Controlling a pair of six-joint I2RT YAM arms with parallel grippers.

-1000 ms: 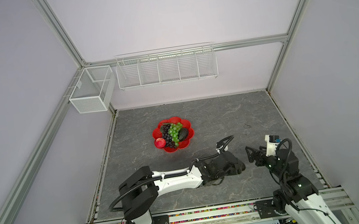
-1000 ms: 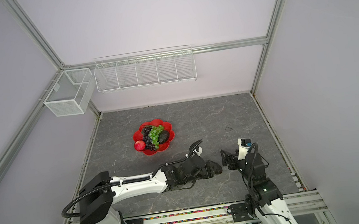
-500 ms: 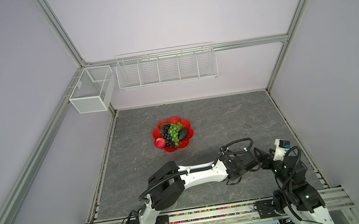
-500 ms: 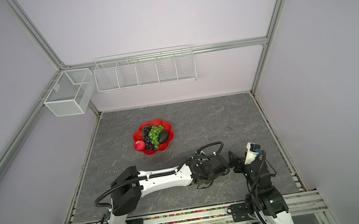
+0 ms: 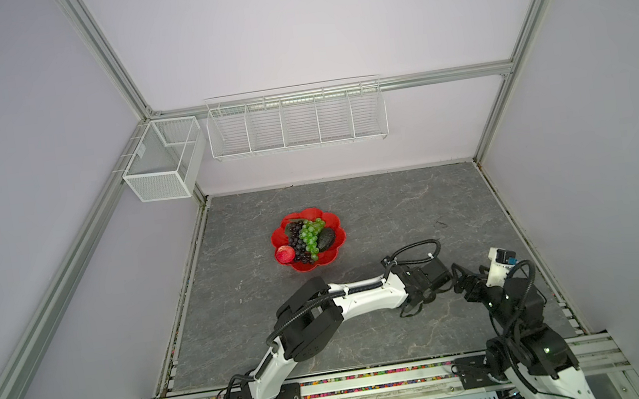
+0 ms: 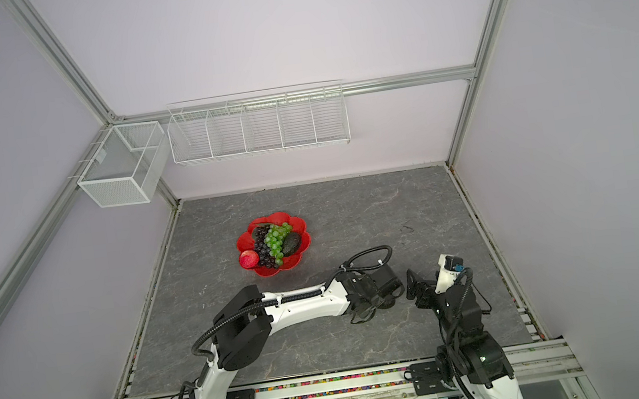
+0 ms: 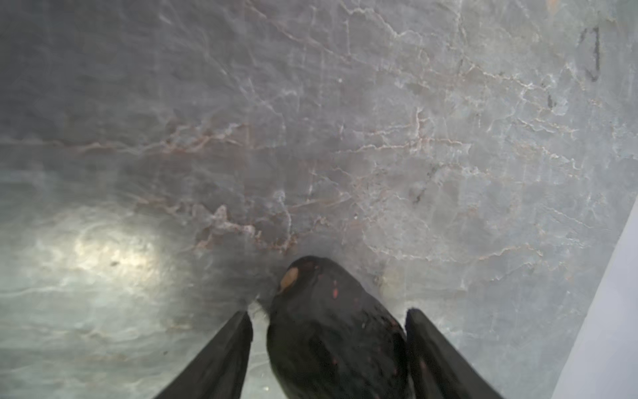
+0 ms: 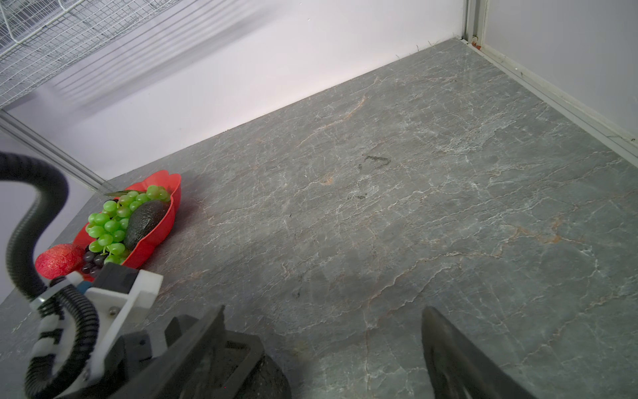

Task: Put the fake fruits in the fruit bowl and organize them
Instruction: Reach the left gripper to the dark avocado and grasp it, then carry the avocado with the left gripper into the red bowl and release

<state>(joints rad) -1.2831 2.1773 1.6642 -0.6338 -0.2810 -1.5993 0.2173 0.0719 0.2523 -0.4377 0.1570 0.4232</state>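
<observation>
The red flower-shaped fruit bowl (image 5: 279,239) (image 6: 246,241) (image 8: 169,183) sits at the middle left of the grey table. In it lie a green grape bunch (image 5: 309,231), a purple grape bunch (image 5: 296,239), a red apple (image 5: 285,254) and one dark avocado (image 5: 326,238). Another dark avocado (image 7: 331,328) (image 8: 266,380) is between the fingers of my left gripper (image 7: 328,312) (image 5: 433,292), which is closing on it low over the table at the front right. My right gripper (image 8: 324,309) (image 5: 459,274) stands open and empty just right of it, facing it.
A long white wire basket (image 5: 295,120) hangs on the back wall and a small mesh basket (image 5: 162,162) on the left rail. A small dark mark (image 5: 440,224) is on the table. The right wall's edge (image 8: 552,93) runs close by.
My left arm has come down over the avocado, close up to the right gripper. The right arm has drawn back a little toward the right.
</observation>
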